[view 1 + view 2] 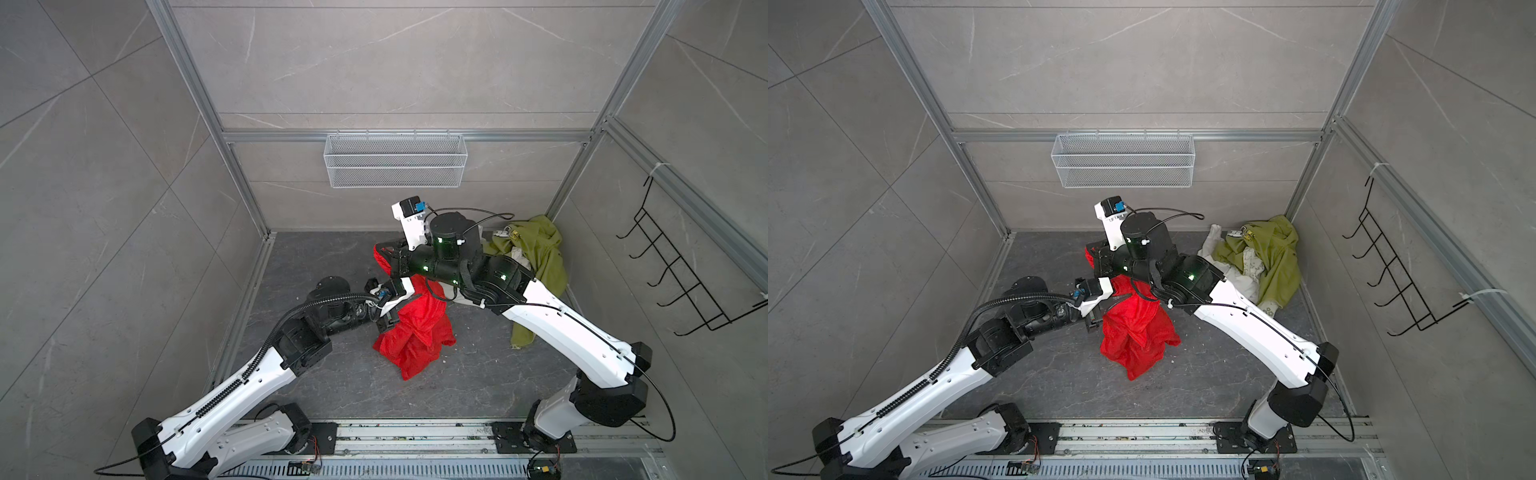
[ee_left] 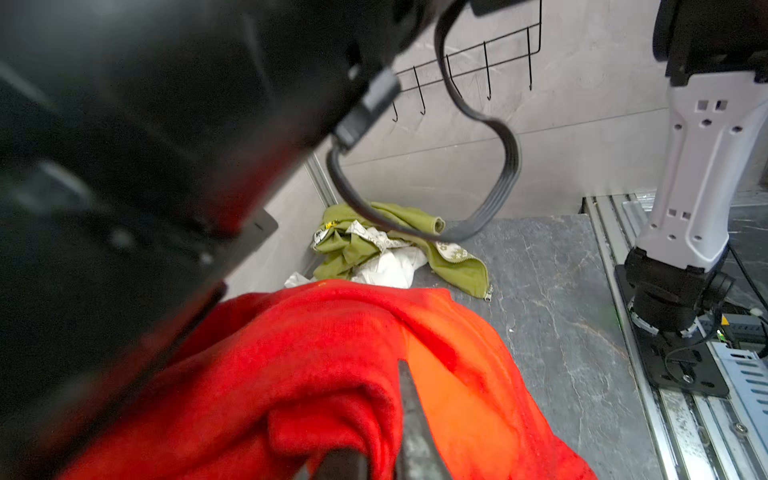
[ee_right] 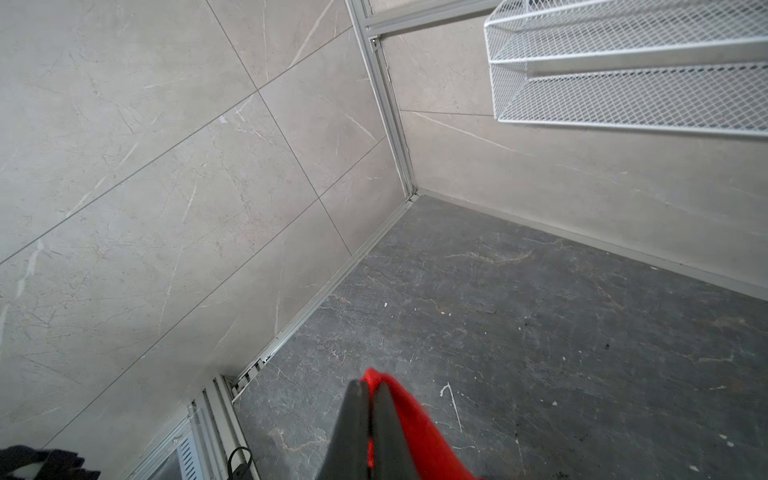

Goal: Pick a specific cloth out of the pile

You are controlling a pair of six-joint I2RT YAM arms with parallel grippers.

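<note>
Right tool [image 3: 369,388] pinching cloth [image 1: 419,332] | left tool [image 1: 390,321] gripping it lower | long axis hangs downward

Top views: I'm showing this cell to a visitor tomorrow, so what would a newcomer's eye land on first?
The bright red cloth stands out most, hanging over the middle of the dark floor with the left pincer and right pincer both shut on it. Next come the pile of olive-green and white fabric bunched in the far right corner, and the white mesh basket on the back wall.
</note>
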